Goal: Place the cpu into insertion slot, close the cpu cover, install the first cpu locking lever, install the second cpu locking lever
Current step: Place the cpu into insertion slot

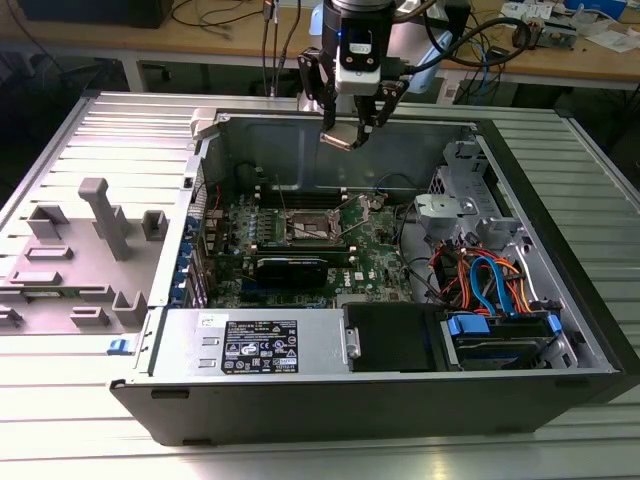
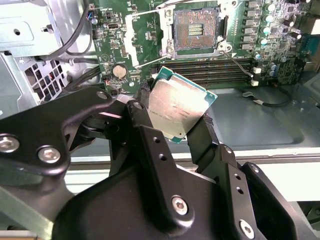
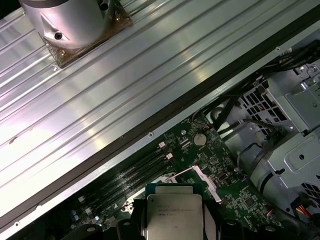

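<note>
Much higher than the green board (image 1: 380,255) right now, hanging over the open computer case (image 1: 300,405), close to its back wall in the exterior view. Pinching the cpu (image 2: 180,107) by two of its edges between the black fingers (image 2: 202,135) of the hand (image 2: 176,114), closed only as far as the chip lets it. Holding the chip tilted, not flat, with the shiny grey top facing the camera in the second wrist view.

Not yet touching the insertion slot (image 1: 313,222), lying between 6 and 7 o'clock from the hand in the exterior view, well apart from the chip. Showing a bare dark middle inside the silvery rim in the second wrist view, with nothing sitting in it.

Leaving alone the grey tray (image 1: 60,290) on the bench (image 1: 300,455), at 9 o'clock from the case.

Possibly going wrong from here:
- Coming down crooked because of that tilt, and bending the tiny pins.
- Landing with the wrong corner first, and not dropping in.
- Slipping out of such a thin edge grip, and falling onto the board.
- Bumping the thin wire levers (image 2: 150,63) or the long memory slots (image 2: 200,75) just beside the slot.
- Pushing down too hard on a chip not sitting flat.
</note>
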